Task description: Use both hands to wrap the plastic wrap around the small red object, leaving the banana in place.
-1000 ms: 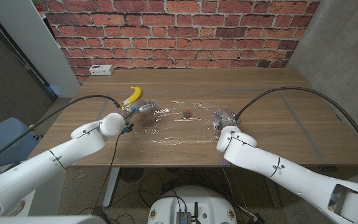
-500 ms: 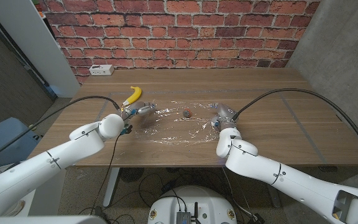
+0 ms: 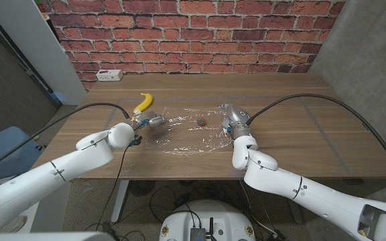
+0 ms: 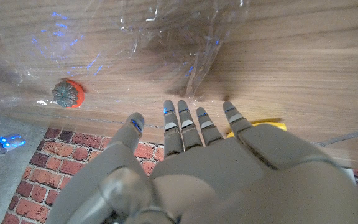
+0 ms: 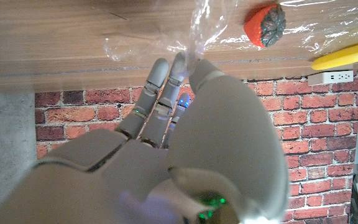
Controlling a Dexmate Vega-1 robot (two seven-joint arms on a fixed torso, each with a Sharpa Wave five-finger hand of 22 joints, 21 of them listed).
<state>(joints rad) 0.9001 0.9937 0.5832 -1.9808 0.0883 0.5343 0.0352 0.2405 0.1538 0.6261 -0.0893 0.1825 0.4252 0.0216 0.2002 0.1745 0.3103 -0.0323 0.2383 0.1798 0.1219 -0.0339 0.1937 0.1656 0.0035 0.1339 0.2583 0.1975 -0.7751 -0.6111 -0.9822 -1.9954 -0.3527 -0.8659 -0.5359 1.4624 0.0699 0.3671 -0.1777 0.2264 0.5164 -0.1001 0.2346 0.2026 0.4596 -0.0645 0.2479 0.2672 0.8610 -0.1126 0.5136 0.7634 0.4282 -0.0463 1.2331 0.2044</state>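
A clear plastic wrap (image 3: 179,134) lies spread on the wooden table, with the small red object (image 3: 200,121) on its far part. The banana (image 3: 143,102) lies just beyond the wrap's left end. My right hand (image 3: 233,120) pinches the wrap's right edge (image 5: 194,37) between thumb and fingers, lifted, close to the red object (image 5: 265,26). At the wrap's left edge, my left hand (image 3: 149,122) holds its fingers (image 4: 185,121) straight and apart, with nothing between them. From that wrist the red object (image 4: 67,93) and a bit of the banana (image 4: 260,126) show beyond the fingertips.
A white power strip (image 3: 110,75) sits at the table's back left, in front of the brick wall. Bare wood stretches to the right of my right hand and along the table's front edge (image 3: 200,175).
My right hand has moved left towards the red object, pulling the wrap's right edge up and inward. The left hand has stayed at the left edge.
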